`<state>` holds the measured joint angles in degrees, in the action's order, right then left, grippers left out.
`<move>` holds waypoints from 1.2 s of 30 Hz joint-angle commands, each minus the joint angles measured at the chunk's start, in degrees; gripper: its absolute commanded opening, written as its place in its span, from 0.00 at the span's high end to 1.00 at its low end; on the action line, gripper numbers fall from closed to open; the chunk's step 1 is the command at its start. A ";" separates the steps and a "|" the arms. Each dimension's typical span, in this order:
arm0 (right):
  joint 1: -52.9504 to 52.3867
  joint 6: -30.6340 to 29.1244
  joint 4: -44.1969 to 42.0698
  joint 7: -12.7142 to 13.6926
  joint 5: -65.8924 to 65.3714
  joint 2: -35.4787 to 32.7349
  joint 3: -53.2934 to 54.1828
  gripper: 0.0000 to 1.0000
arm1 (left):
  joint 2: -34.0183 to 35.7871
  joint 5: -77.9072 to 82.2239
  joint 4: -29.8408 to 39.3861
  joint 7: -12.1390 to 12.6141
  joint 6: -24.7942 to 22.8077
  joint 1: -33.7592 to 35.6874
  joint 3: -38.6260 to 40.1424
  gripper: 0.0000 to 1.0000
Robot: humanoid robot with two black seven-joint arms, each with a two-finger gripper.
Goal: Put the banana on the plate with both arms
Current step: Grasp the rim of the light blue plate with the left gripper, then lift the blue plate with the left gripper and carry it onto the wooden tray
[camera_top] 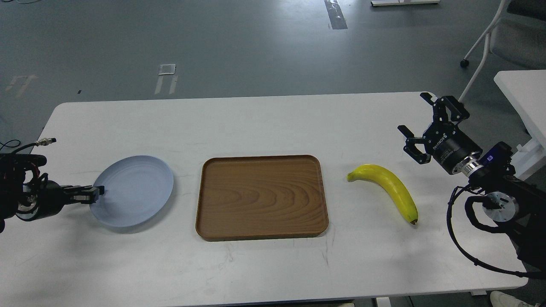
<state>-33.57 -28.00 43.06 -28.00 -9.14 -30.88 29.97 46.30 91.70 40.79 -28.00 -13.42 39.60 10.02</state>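
Observation:
The yellow banana [390, 187] lies on the white table, right of the tray, with its green stem end pointing left. The pale blue-grey plate [136, 189] sits on the table at the left. My left gripper [97, 192] comes in low from the left, and its tips overlap the plate's left rim. It is seen side-on, so I cannot tell the two fingers apart. My right gripper [413, 114] is open and empty. It hovers above the table, up and to the right of the banana and apart from it.
A rectangular brown wooden tray [207, 200] lies in the middle, between plate and banana. A second white table [520, 91] and a chair [512, 38] stand at the far right. The table's front edge is near the bottom of the view.

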 commanded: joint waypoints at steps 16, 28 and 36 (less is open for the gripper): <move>-0.09 0.00 0.18 0.00 0.00 -0.32 0.00 0.00 | 1.69 -5.13 8.24 0.00 -10.82 16.28 0.18 1.00; -0.09 0.00 0.18 0.00 0.00 -0.41 0.00 0.00 | -11.50 1.28 17.84 0.00 -11.45 23.07 -2.72 1.00; -0.09 0.00 0.18 0.00 0.00 -0.76 0.00 0.00 | -25.63 2.60 8.63 0.00 -11.45 26.32 -9.04 1.00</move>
<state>-33.66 -28.01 43.17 -28.00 -9.15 -31.51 29.97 25.42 94.37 53.82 -28.02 -24.88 64.96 3.42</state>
